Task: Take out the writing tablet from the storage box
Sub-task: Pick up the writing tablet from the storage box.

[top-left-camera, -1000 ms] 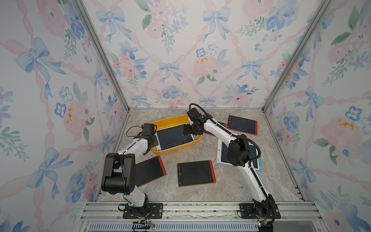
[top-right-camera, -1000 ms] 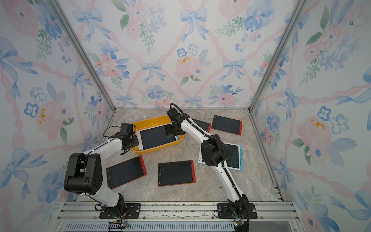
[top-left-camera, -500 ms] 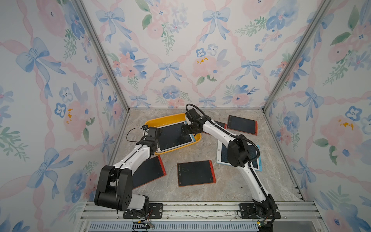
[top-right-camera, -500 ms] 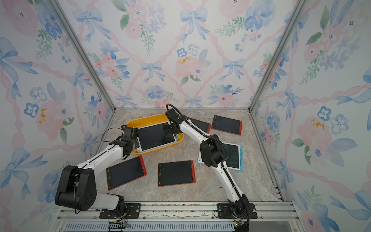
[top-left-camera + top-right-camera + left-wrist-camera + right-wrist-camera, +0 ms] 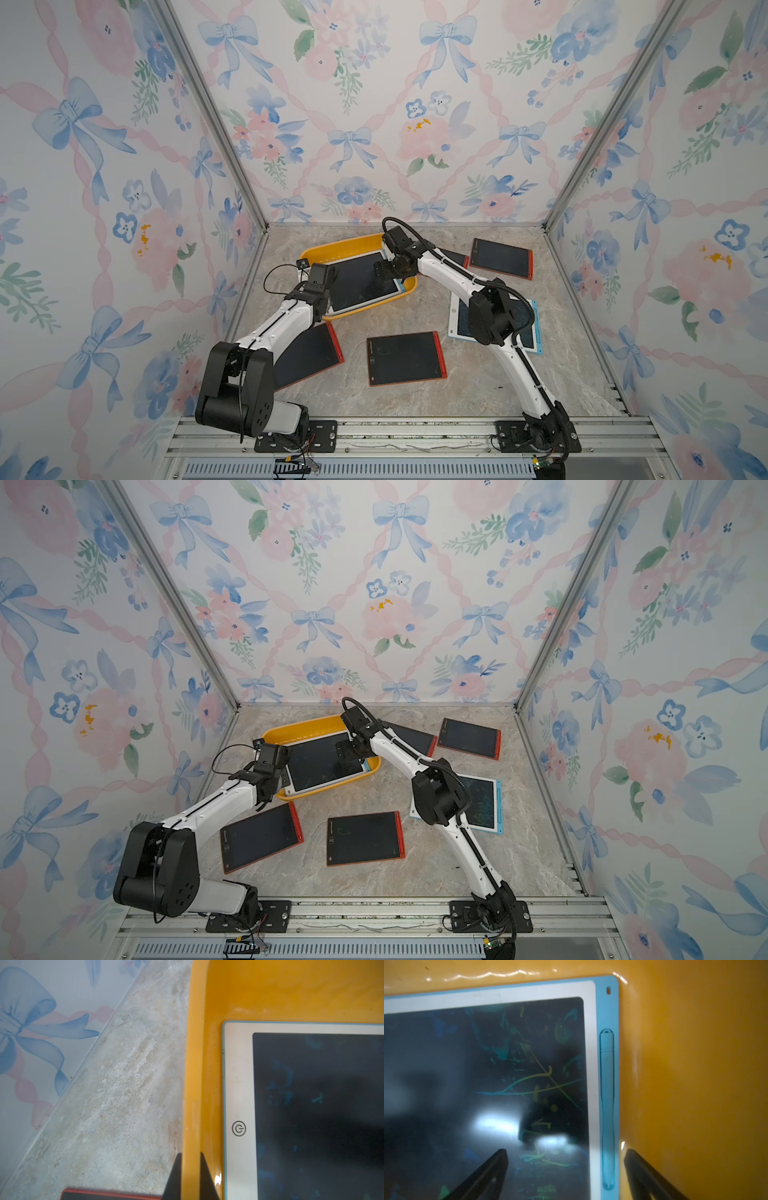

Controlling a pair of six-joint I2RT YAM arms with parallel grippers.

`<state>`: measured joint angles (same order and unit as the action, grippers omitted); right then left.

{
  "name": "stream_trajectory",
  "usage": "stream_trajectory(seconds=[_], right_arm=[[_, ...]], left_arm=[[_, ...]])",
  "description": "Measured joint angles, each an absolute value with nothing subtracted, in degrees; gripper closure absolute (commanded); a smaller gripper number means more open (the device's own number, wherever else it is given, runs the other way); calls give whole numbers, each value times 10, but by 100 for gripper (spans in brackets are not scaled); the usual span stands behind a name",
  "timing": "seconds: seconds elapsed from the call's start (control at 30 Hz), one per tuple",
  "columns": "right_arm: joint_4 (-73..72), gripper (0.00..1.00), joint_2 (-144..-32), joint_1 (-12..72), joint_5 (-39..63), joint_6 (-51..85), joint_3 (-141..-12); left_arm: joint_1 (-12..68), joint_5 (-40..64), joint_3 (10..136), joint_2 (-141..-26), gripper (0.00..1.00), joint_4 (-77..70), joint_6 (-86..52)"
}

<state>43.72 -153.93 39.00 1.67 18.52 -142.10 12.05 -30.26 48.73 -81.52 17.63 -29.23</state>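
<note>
On the marble tabletop (image 5: 478,386), left gripper (image 5: 190,1155) clamps storage box (image 5: 193,1064) rim; right gripper (image 5: 565,1152), jaws spread, straddles the frame-right short edge of writing tablet (image 5: 488,1064)

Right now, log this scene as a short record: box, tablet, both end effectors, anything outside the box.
storage box: yellow-orange, on the marble table
writing tablet: blue frame, white bezel, lying in the box, not yet out
stylus: clipped in the tablet's side edge
left end effector: shut on the box rim
right end effector: open, one finger either side of the tablet's stylus edge
red-framed tablets: four on the table outside the box
second blue-framed tablet: on the table, partly under the right arm
</note>
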Motion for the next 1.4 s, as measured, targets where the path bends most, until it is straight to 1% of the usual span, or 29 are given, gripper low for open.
stream_trajectory(seconds=[0.37,0.67,1.0,1.2,1.4], right_arm=[[435,10,-1552,382,83,210,-1420],[345,12,-1508,365,176,247,-1328],[238,13,-1448,342,215,292,-1216],[192,13,-1409,321,261,336,-1192],[170,14,-1399,316,280,361,-1187]], left_arm=[[122,-302,487,-816,100,175,-292],[122,-302,487,-816,100,177,-292],[124,-305,491,-817,100,160,-292],[123,-309,491,-833,100,165,-297],[124,-307,491,-836,100,166,-302]])
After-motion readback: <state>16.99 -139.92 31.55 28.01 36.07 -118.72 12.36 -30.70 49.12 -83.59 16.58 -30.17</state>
